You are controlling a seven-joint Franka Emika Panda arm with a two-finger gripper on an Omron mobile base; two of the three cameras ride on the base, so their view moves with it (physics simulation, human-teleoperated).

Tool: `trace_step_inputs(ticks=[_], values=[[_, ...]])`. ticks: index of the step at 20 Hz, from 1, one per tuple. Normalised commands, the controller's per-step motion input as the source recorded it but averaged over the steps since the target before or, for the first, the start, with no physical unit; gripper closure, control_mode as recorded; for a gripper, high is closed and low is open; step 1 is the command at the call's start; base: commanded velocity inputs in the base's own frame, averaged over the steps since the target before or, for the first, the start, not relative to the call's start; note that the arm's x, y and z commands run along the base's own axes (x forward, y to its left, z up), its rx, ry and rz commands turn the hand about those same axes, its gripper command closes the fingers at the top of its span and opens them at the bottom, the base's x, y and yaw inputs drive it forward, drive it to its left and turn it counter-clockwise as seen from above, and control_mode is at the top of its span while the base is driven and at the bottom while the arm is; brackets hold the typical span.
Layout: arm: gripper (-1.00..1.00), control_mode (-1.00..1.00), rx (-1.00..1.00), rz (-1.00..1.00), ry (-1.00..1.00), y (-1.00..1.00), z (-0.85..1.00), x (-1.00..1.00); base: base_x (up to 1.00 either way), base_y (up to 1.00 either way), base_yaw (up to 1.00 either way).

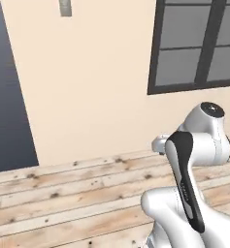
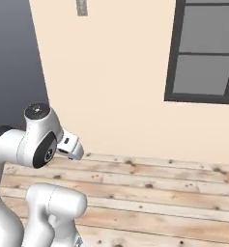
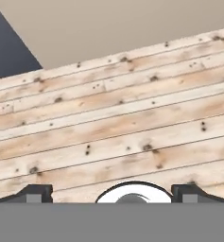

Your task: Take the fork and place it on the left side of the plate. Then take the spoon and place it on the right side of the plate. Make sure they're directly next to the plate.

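part of the robot's own white body cut off at hand view's lower edge, gripper (image 3: 111,194) spread wide and empty above plank floor (image 3: 113,123), window (image 1: 199,46) in base views

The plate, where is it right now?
The plate is not in view; in the hand view, part of the robot's own white body peeks up at the bottom middle, between the open gripper's two dark fingertips.

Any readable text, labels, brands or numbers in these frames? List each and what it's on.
None readable.
Dark panel on the arm: faint grey marks, too small and blurred to read.
Wooden plank surface, window, wall: no text.
Gripper: jaws open, no markings visible.
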Motion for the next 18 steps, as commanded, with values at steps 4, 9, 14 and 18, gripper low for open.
trace_step_inputs(ticks=[4,9,14,18], values=[[-1.00,1.00,0.00,0.00,0.00,0.00,0.00,0.00,0.00,0.00,1.00],[-1.00,1.00,0.00,0.00,0.00,0.00,0.00,0.00,0.00,0.00,1.00],[-1.00,1.00,0.00,0.00,0.00,0.00,0.00,0.00,0.02,0.00,0.99],[-1.00,1.00,0.00,0.00,0.00,0.00,0.00,0.00,0.43,0.00,0.71]])
